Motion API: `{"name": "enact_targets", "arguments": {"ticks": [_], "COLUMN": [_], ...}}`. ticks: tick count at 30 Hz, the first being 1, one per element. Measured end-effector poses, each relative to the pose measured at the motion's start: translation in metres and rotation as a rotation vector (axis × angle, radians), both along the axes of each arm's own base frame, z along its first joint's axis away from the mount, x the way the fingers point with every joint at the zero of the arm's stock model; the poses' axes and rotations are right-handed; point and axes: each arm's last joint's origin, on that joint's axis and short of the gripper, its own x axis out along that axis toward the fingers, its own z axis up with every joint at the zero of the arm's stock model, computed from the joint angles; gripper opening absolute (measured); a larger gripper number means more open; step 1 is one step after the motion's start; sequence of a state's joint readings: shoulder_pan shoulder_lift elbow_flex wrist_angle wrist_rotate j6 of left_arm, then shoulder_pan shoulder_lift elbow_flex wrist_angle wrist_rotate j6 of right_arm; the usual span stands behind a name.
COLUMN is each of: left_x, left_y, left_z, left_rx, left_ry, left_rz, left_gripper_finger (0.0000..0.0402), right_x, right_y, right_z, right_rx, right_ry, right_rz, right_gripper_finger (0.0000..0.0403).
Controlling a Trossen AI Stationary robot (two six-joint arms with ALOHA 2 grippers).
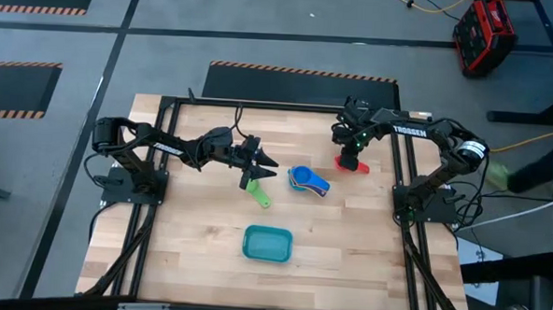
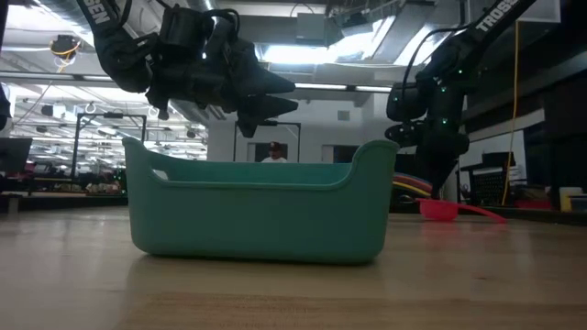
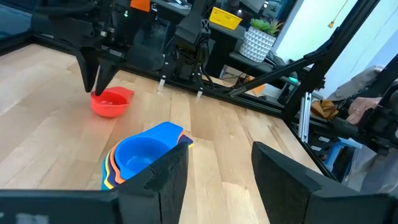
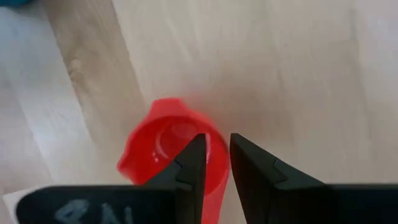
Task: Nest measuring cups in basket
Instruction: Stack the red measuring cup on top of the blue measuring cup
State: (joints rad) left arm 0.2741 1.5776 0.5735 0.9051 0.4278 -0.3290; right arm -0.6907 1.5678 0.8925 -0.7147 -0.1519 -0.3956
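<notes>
My right claw (image 4: 214,163) is down on the red cup (image 4: 163,149), which sits on the table (image 1: 189,235) at the far right. My two fingers are nearly together, and they seem to straddle the cup's wall, one inside the bowl and one outside; that thin wall is the easiest part to hold. I judge I have still to grip it, and the cup is not lifted clear yet. My right arm reaches in from the right side and bends steeply at the wrist, so the claw points almost straight down.

The nested stack (image 1: 309,181), blue cup on top, lies in the middle of the table, left of the red cup. I think the red one must join it there, or go to the basket (image 1: 267,243), which stands apart at the near middle; it is empty.

A green cup (image 1: 258,193) lies just under my left claw (image 1: 260,166). That claw hovers with fingers wide apart, holding nothing, the left arm stretched low across from the left.
</notes>
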Motion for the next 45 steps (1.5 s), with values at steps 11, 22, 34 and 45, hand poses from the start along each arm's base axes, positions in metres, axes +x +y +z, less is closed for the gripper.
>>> {"name": "enact_targets", "arguments": {"ticks": [11,22,34,45], "left_x": [0.0,0.0,-0.008,-0.033], "left_y": [0.0,0.0,0.012,0.025], "left_z": [0.0,0.0,0.018,0.051], "left_rx": [-0.001,-0.001,0.024,0.079], "left_ry": [0.0,0.0,-0.082,-0.136], "left_rz": [-0.001,-0.003,0.039,0.055], "left_gripper_finger": [0.017,0.017,0.017,0.017], "right_x": [0.008,0.008,0.012,0.046], "right_y": [-0.006,-0.007,-0.009,-0.004], "right_z": [-0.017,-0.018,0.0,0.075], "right_rx": [0.004,0.003,0.053,0.07], "right_ry": [0.004,0.005,0.05,0.02], "right_rz": [0.003,0.002,-0.071,-0.176], "right_gripper_finger": [0.0077,0.0034,0.0013,0.0015]}}
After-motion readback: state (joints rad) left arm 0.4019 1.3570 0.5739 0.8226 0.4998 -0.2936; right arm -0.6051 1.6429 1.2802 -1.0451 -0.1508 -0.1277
